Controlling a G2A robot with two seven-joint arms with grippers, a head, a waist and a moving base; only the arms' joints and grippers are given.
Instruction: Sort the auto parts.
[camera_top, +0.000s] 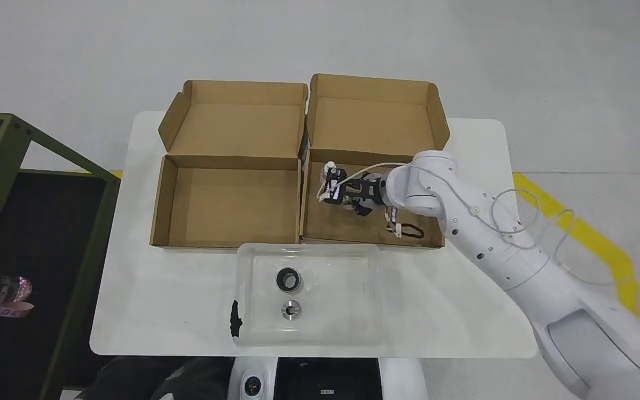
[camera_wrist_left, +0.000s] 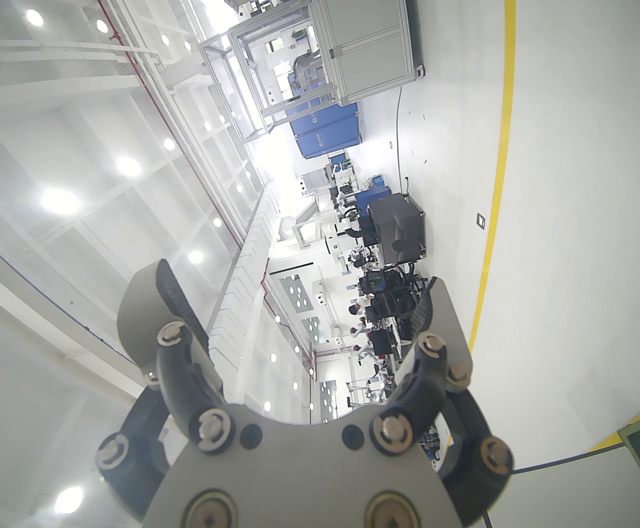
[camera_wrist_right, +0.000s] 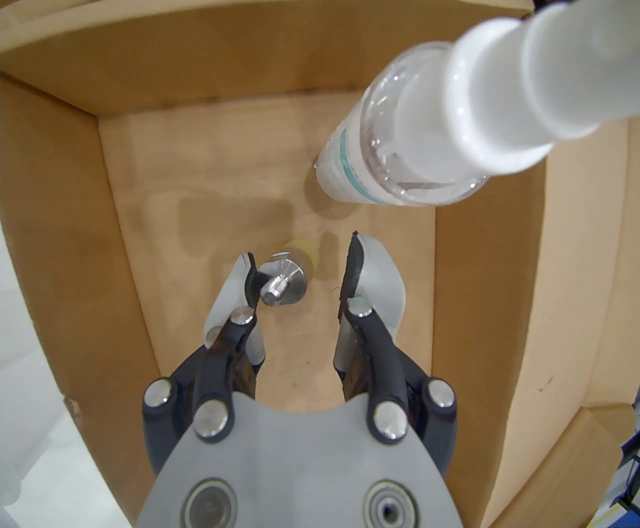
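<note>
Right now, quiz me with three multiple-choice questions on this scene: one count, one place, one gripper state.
1. How many parts lie in the clear tray? A. none B. two C. five
2. Where is the right gripper? A. over the tray B. in the left box C. in the right cardboard box
3. The right gripper is: A. open B. shut on the bottle C. shut, holding nothing
Answers: 1 B, a black ring and a silver fitting lie there; 2 C, its brown walls surround it; 3 A, its fingers stand apart, a silver part beside one.
</note>
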